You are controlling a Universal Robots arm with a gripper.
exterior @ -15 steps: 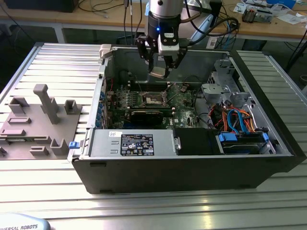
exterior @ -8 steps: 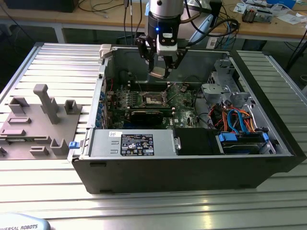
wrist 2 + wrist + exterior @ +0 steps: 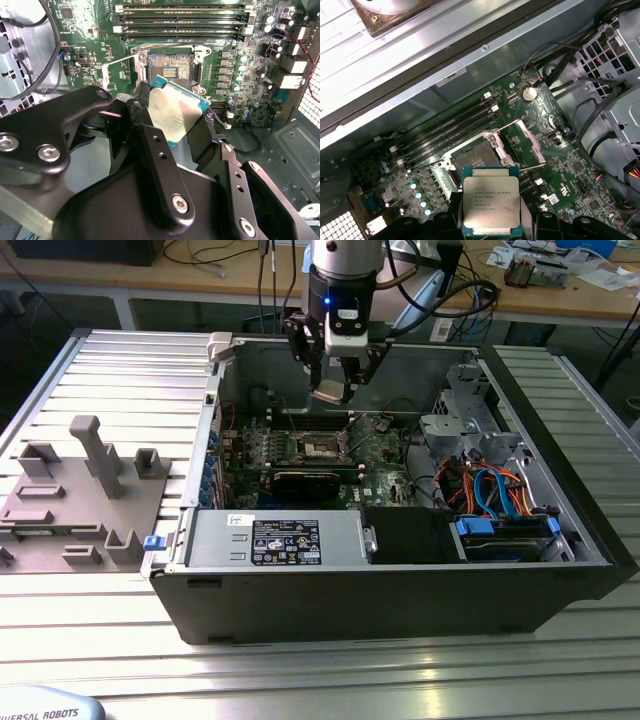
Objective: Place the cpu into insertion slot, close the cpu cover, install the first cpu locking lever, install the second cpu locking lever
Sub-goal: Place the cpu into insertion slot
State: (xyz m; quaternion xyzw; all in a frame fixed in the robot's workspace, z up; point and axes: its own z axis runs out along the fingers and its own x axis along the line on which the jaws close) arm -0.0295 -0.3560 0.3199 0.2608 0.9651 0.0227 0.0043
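Observation:
My gripper (image 3: 333,388) hangs inside the open computer case, shut on the cpu (image 3: 328,392). In both wrist views the cpu (image 3: 175,112) (image 3: 491,206) is a flat silver square with a teal edge, clamped between the black fingers (image 3: 156,150). It hangs tilted a little above the board. The insertion slot (image 3: 476,159) (image 3: 169,67) (image 3: 322,447) lies open just beyond the chip, its dark pin field bare. The cpu cover (image 3: 529,142) stands flipped back beside the slot. Thin wire levers (image 3: 516,123) stick out by the socket frame.
Long memory slots (image 3: 182,20) run next to the socket. A black card (image 3: 305,480) and the power supply (image 3: 275,538) lie toward the case front. A drive cage (image 3: 460,415) and coloured cables (image 3: 490,490) crowd the exterior view's right. A grey fixture (image 3: 85,490) sits outside on the left.

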